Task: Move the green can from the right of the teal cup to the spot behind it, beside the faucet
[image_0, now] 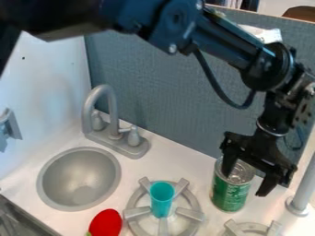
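Hanging w/ fingers apart at shiny-topped green cyl. can (230, 196): black tool (245, 185).
Smooth teal cup (162, 199) on spoked, rnd. grey burner (137, 212); rnd. grey sink (78, 177) nearby.

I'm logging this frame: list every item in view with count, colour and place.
Can: one, green with silvery top, beneath the tool
Cup: one, teal, on left burner
Burners: two, grey, bottom
Red item: one, bottom edge, identity unclear
Sink: one, grey, left
Faucet: one, grey, behind sink
Post: one, grey, right
Panel: one, blue-grey, back
Counter: one, white
Arm: one, dark blue, top
Tool: one, black, at can's top
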